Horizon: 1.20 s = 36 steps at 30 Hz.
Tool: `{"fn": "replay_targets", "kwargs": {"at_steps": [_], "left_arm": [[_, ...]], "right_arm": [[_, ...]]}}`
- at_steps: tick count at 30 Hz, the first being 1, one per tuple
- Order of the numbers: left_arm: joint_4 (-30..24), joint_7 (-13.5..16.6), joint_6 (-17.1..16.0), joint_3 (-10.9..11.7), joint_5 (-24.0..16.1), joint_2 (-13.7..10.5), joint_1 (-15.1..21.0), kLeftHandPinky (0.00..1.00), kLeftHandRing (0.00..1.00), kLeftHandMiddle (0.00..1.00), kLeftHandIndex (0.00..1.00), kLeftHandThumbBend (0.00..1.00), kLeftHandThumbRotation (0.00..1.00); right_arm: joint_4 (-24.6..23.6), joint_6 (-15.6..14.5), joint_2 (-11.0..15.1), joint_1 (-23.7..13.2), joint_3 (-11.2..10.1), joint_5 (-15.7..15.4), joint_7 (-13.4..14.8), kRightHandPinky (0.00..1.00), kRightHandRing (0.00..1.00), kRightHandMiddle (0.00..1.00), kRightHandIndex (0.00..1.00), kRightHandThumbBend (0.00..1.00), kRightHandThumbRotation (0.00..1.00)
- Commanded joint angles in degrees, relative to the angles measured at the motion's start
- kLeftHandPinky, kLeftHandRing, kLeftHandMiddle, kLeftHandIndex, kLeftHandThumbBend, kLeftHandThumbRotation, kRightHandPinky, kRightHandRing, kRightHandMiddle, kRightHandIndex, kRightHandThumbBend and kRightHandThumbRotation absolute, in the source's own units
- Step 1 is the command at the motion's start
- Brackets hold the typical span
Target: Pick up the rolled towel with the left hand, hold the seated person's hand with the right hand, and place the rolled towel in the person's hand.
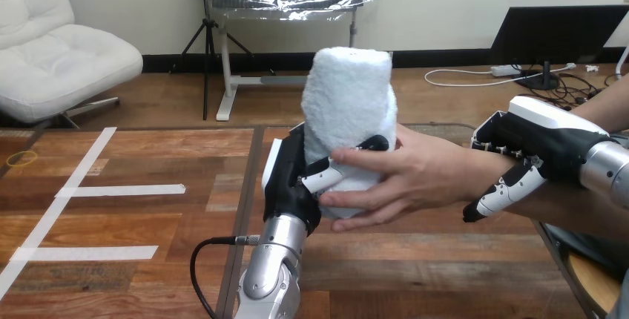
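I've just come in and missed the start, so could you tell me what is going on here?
The robot's left hand holds a rolled white towel upright above the table, fingers curled round it. Its right hand is curled over the person's wrist. The person's hand lies against the towel's lower part, fingers across its front, so both are on the towel.

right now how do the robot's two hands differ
The left hand grips the upright towel; the right hand curls over the person's wrist. The left hand points up at mid-view; the right hand comes in from the right, fingers hanging down. Both are shut on something; the person's hand is on the towel too.
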State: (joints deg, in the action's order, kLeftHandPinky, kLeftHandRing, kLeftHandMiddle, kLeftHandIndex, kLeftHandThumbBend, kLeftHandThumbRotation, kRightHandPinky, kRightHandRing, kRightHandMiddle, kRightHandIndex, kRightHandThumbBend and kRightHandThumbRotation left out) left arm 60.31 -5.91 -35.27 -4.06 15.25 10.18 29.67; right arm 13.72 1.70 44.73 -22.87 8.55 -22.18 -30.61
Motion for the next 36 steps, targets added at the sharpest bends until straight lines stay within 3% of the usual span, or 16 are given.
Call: {"fn": "replay_targets", "kwargs": {"at_steps": [1, 15, 27, 36], "left_arm": [[-7.37, -0.66, -0.89, -1.91, 0.46, 17.0, 8.61, 0.28, 0.34, 0.38, 0.41, 0.74, 0.0], [-8.76, -2.39, 1.74, -2.53, 2.28, 18.09, 8.73, 0.29, 0.34, 0.39, 0.41, 0.72, 0.0], [-10.33, -1.11, 3.02, -3.76, 1.41, 18.5, 8.42, 0.29, 0.34, 0.39, 0.41, 0.72, 0.0], [-11.28, -1.05, 3.58, -4.06, 1.26, 18.46, 8.09, 0.28, 0.33, 0.38, 0.41, 0.72, 0.0]], "right_arm": [[-0.34, 0.63, -3.13, -1.68, -1.62, 3.39, 0.88, 0.29, 0.34, 0.39, 0.39, 0.82, 0.13], [0.16, 1.64, -3.39, -1.38, -1.56, 4.06, 1.41, 0.3, 0.35, 0.39, 0.4, 0.81, 0.1], [-1.06, 1.81, -2.93, -0.94, -1.66, 5.11, 0.48, 0.41, 0.52, 0.55, 0.51, 0.77, 0.13], [-0.81, 2.0, -2.69, -0.89, -1.54, 4.88, 0.85, 0.39, 0.49, 0.52, 0.49, 0.77, 0.12]]}}
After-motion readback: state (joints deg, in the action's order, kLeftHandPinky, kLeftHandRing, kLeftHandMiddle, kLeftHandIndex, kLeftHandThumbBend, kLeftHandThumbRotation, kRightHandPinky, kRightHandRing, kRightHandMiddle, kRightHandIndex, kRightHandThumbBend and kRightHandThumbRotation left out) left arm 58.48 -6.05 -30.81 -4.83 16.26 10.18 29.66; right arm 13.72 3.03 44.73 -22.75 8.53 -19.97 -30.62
